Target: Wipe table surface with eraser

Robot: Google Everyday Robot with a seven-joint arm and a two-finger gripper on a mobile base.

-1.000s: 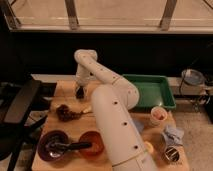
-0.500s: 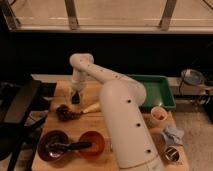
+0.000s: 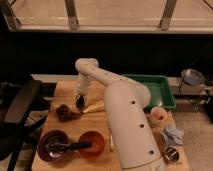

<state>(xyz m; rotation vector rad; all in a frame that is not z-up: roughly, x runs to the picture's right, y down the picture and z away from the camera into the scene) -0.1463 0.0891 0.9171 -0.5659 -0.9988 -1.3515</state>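
One tan table surface (image 3: 92, 121) beneath jaws.

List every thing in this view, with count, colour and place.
table: 1, tan, centre.
tray: 1, green, table's far right.
cluster: 1, dark brown, left of centre.
stick: 1, pale yellow, right of cluster.
bowls: 2, dark and reddish, front left.
utensil: 1, dark, across both bowls.
cup: 1, pale, right side.
cloth: 1, blue-grey, front right.
chair: 1, black, left of table.
eraser: 1, dark, seemingly at gripper tip.
arm: 1, white, reaching from the front.
gripper: 1, dark, low over table between cluster and stick.
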